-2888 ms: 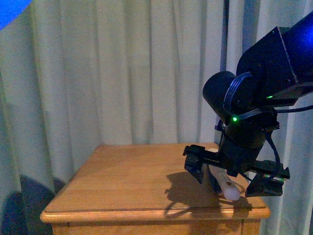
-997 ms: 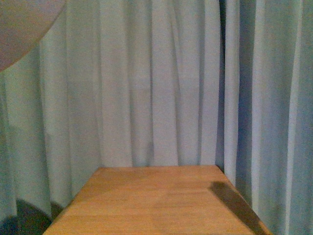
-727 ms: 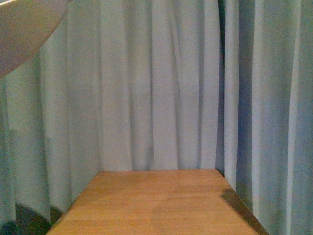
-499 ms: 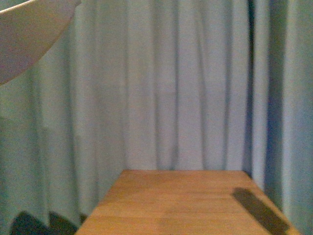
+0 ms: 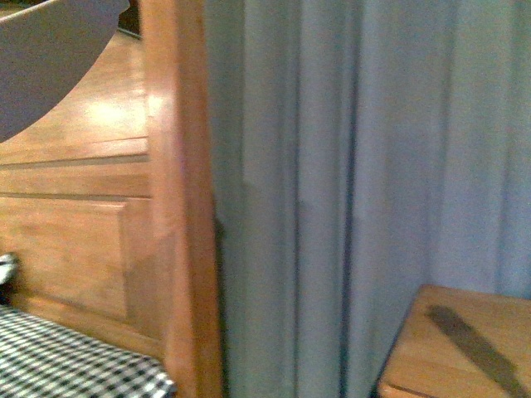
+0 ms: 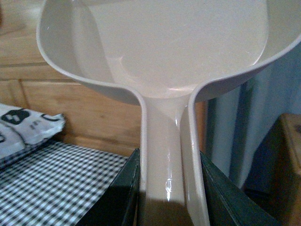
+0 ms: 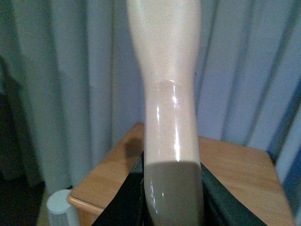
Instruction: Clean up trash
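Left gripper (image 6: pixel 170 188) is clamped on the dustpan (image 6: pixel 155 42) by its stem, the pan running straight out from the jaws, raised over the bed (image 6: pixel 56 183) beside the headboard (image 5: pixel 75 215). Right gripper (image 7: pixel 171 197) is closed on a beige handle (image 7: pixel 164 94) whose far end is out of frame, held high over the nightstand (image 7: pixel 235 165). The trash appears in no view, so its direction, axis and the nearer arm cannot be judged. Judgement: locate it before either arm lowers.
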You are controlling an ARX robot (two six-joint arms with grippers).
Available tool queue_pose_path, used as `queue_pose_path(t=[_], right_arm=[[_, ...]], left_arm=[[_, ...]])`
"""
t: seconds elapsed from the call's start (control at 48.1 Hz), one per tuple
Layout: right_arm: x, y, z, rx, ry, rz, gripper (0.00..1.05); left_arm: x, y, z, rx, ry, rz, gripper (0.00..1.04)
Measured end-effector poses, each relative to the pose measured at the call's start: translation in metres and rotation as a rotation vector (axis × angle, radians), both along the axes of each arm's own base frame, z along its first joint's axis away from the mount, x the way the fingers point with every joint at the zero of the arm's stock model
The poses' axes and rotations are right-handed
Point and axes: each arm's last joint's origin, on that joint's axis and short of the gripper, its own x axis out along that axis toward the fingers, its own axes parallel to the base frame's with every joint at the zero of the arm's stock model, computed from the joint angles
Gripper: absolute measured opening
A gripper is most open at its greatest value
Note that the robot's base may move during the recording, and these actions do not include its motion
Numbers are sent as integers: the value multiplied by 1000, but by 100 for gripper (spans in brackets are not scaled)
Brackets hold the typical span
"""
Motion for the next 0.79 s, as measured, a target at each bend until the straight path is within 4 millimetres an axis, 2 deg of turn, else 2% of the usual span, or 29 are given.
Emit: queue_pose_path(t=[0.79], right_arm=[[0, 0, 0, 0, -1, 3, 19]], left_arm=[[0, 0, -1, -1, 2, 2, 29]])
